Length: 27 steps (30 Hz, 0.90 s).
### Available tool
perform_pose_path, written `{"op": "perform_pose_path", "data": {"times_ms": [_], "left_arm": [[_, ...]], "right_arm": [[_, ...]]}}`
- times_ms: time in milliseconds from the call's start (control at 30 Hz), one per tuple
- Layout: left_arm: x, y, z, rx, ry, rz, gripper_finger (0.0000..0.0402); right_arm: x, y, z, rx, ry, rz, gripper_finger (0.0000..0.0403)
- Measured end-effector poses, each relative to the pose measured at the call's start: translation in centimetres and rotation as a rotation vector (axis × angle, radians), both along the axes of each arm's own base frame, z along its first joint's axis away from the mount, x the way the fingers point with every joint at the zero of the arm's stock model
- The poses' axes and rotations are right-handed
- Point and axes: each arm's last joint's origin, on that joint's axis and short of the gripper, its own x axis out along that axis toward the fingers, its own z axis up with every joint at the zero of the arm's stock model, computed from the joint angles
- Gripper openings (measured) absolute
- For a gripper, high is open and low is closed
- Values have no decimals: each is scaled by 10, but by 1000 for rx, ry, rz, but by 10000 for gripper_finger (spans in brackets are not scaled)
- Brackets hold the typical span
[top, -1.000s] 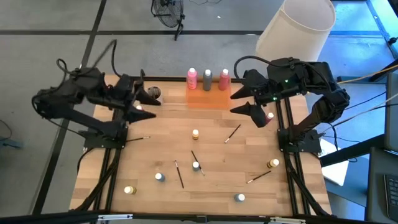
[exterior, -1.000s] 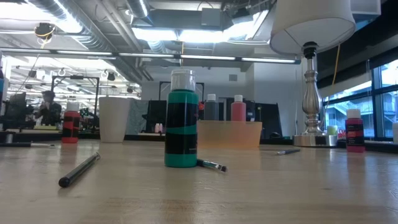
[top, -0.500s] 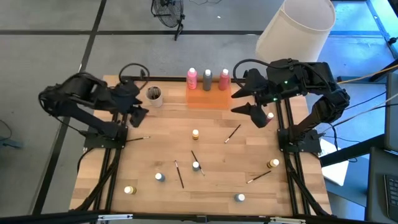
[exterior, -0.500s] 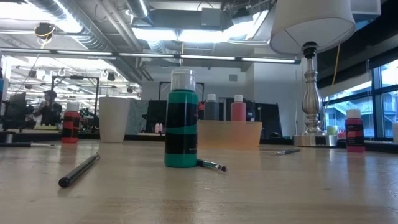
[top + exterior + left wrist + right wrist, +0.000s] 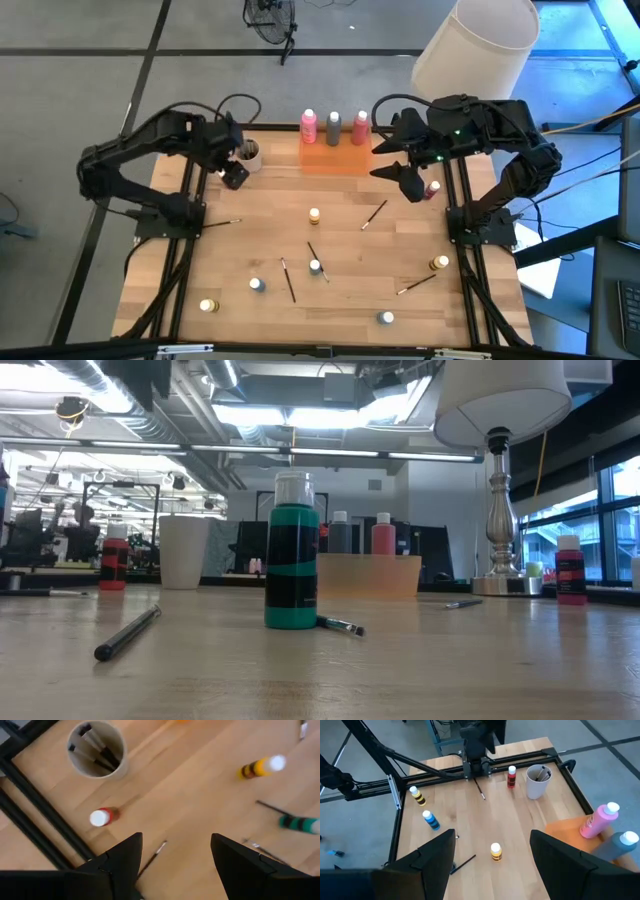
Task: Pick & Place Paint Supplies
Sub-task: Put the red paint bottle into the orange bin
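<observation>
The left gripper hangs above the table's far left corner with its jaws spread and nothing between them — a reach-in step, with no grasp made yet. Its wrist view looks down on a red-bodied, white-capped pot close to the left edge, a thin brush lying near it, and the beige cup with dark brushes standing in it.

The right gripper hovers by the far right side, jaws also wide apart and empty, next to the orange tray at the far edge, where two pink bottles and a grey bottle stand.

Most supplies are loose on the table: small pots such as the one at the middle, and brushes like the one right of it.

The next move, as I judge it, calls for the left gripper to drop over the red pot or the brush, centred, before closing.
</observation>
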Motion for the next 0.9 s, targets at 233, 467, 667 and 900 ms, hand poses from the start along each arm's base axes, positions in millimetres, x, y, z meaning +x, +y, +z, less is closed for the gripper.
{"op": "perform_pose_path", "data": {"times_ms": [233,467,667,900], "left_arm": [[-12,18,-28,-138,57,53,232],[-20,33,-59,-129,204,29,232],[-28,44,-77,-155,274,122,232],[-31,57,-100,-190,301,170,232]], "right_arm": [[6,1,-7,23,54,-17,262],[15,2,-14,47,88,-10,262],[18,3,-15,55,90,-1,262],[19,3,-15,54,89,-1,262]]}}
